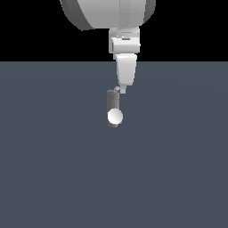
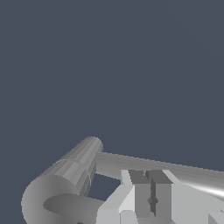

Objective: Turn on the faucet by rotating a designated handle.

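- Gripper [image 2: 148, 199] hangs at the handle [image 2: 166, 168], its fingers drawn nearly together with only a thin slit between them — whether they bear on the bar cannot be told.
- Faucet [image 1: 112, 107] stands mid-floor in the exterior view, just left of the gripper, with its white ball [image 1: 115, 116] low in front.
- Handle juts from the post's top toward the exterior view's right, under the fingertips.
- Risk: the fingers could skid off the thin, rounded bar — a push too near the pivot would barely turn it.
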Controlling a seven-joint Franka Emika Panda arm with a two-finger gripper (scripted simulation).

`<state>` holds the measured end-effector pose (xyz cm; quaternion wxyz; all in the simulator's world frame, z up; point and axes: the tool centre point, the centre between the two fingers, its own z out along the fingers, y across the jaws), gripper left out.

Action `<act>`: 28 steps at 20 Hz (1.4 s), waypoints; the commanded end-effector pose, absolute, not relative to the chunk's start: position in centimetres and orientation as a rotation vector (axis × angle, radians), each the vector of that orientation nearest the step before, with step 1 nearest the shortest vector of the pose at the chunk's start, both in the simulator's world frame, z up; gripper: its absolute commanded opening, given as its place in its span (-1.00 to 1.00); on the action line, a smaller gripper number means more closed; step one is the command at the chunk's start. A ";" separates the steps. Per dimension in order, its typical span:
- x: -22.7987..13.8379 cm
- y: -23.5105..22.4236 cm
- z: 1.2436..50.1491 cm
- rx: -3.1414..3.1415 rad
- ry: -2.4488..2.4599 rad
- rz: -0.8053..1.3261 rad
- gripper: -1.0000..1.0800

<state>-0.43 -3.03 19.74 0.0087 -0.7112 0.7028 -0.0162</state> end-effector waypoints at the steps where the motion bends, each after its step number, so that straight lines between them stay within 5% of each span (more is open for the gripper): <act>1: -1.3 0.5 18.7 -2.266 2.166 -0.017 -1.00; 6: -2.0 3.0 18.2 -2.274 2.168 0.000 -1.00; 7: -0.8 -0.3 19.9 -2.206 2.207 -0.053 -1.00; 26: 2.5 8.3 18.2 -2.272 2.169 -0.002 -1.00; 27: 2.5 8.3 18.2 -2.272 2.169 -0.002 -1.00; 28: 3.3 2.7 20.1 -2.175 2.255 -0.057 -1.00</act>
